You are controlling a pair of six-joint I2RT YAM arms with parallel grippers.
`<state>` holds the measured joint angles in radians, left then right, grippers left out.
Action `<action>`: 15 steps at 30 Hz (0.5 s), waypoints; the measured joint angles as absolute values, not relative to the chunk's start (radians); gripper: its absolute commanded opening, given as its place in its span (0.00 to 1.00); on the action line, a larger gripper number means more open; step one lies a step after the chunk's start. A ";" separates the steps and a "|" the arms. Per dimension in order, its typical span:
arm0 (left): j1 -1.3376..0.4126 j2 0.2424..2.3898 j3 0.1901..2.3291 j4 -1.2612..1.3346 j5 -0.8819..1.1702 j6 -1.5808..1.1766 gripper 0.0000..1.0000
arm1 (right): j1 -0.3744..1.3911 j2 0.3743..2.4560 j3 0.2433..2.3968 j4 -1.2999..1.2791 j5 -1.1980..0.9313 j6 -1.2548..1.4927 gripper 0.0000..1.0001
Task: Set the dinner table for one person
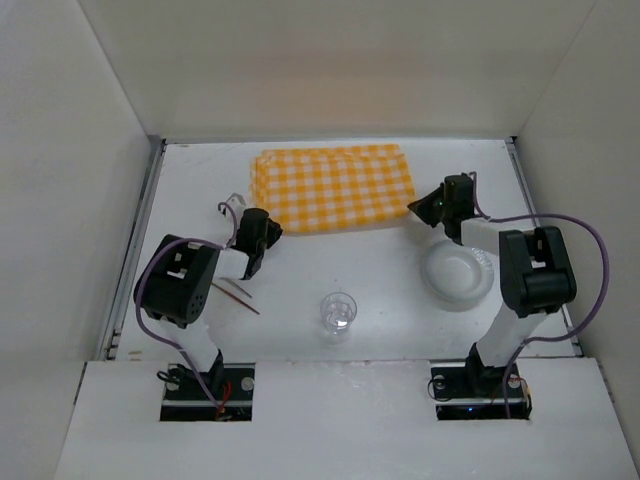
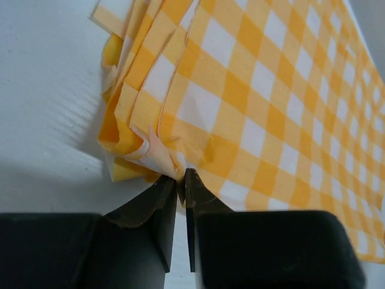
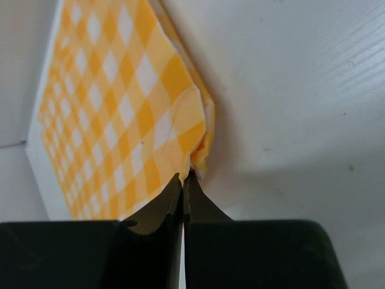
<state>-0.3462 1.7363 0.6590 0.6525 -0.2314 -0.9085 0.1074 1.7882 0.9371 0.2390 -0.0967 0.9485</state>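
Note:
The orange-and-white checked cloth (image 1: 333,187) lies folded in several layers at the far middle of the white dinner table (image 1: 380,262). My left gripper (image 1: 270,230) is shut on the cloth's near-left corner; in the left wrist view the fingertips (image 2: 180,178) pinch the bunched layers of the cloth (image 2: 258,102). My right gripper (image 1: 414,208) is shut on the cloth's near-right corner; in the right wrist view its tips (image 3: 186,177) pinch the corner of the cloth (image 3: 120,114). Both corners look slightly lifted.
A white bowl (image 1: 458,272) sits at the right, near the right arm. A clear glass (image 1: 338,312) stands at the near middle. Thin brown sticks (image 1: 236,292) lie by the left arm. Part of the left arm is left of the cloth. White walls enclose the table.

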 measured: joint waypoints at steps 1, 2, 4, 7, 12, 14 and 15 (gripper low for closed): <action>-0.346 1.736 0.649 0.673 -0.230 -0.920 0.19 | 0.103 1.768 0.927 0.248 -0.097 0.954 0.07; -0.346 1.735 0.635 0.694 -0.227 -0.934 0.26 | 0.097 1.747 0.916 0.259 -0.096 0.960 0.10; -0.345 1.723 0.593 0.730 -0.223 -0.968 0.32 | 0.084 1.716 0.896 0.278 -0.090 0.971 0.24; -0.339 1.656 0.530 0.740 -0.226 -0.987 0.36 | 0.073 1.686 0.865 0.285 -0.064 0.979 0.46; -0.321 1.485 0.485 0.685 -0.259 -0.993 0.28 | 0.075 1.619 0.841 0.274 -0.007 0.960 0.48; -0.337 1.420 0.499 0.653 -0.286 -0.983 0.22 | 0.084 1.591 0.840 0.270 0.019 0.944 0.35; -0.352 1.403 0.516 0.636 -0.295 -0.978 0.20 | 0.094 1.579 0.841 0.270 0.033 0.933 0.27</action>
<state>-0.3523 1.4029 0.5156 0.6361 -0.2955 -0.9779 0.0937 1.5787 0.8406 0.2699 0.0326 0.9325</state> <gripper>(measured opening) 0.235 0.389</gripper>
